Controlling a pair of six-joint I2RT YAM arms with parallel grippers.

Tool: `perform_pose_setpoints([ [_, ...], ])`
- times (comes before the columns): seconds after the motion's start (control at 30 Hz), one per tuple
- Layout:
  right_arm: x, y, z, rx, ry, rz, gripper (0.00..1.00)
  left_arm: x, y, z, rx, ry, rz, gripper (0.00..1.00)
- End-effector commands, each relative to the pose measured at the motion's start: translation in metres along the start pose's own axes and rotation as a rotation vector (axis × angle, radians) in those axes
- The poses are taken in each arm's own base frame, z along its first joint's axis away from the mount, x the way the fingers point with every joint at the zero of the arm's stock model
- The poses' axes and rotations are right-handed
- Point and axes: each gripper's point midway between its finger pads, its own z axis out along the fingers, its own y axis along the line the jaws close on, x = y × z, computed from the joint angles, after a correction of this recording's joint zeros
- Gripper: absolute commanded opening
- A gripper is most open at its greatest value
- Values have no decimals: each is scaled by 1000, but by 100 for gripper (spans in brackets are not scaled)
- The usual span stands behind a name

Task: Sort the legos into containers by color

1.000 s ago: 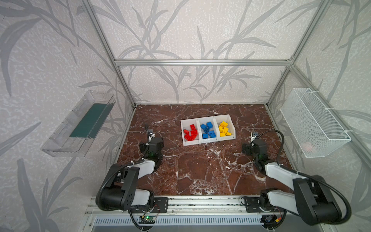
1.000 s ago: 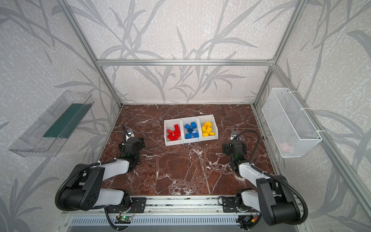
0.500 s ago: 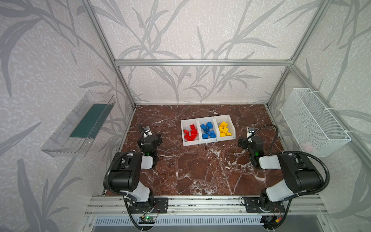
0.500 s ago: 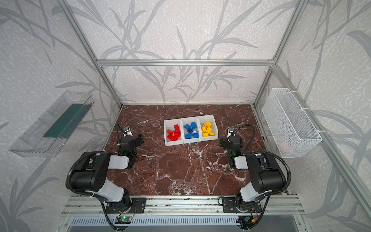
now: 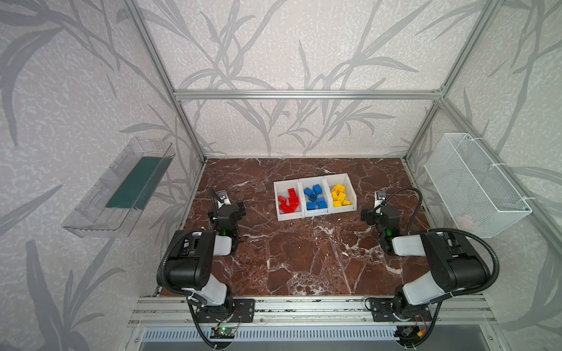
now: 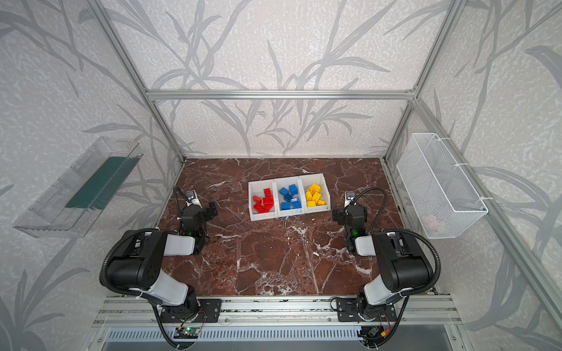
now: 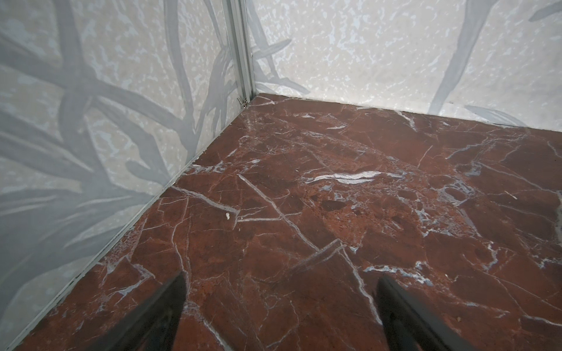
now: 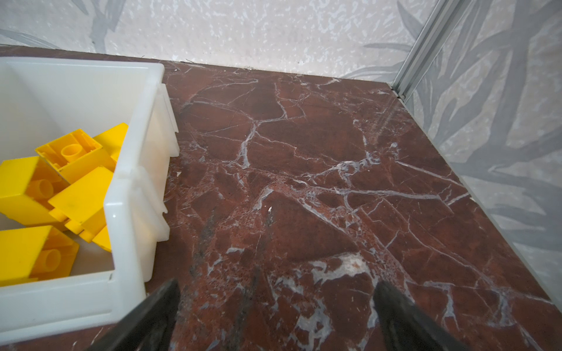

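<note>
Shifted since earlier — left hand (image 7: 282,276) and right hand (image 8: 276,282) gape wide, empty, over marble tabletop (image 5: 304,258).

Bright, even white light is falling from above, throwing only faint shadows ahead of the black gripper fingertips (image 8: 158,313), which are blurring close to both wrist lenses. The polished red-brown marble tabletop (image 7: 304,212) is giving off soft sheen; both top views are looking sharp
</note>
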Motion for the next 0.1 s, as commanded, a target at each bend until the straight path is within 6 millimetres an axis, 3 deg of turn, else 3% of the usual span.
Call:
perform_pose_setpoints([
  [0.0,-16,0,-1,-1,-46,2,99,0,0,0,8,-6,7,99],
  [0.07,-16,0,-1,-2,-46,3,99,-1,-1,-1,9,-14,7,99],
])
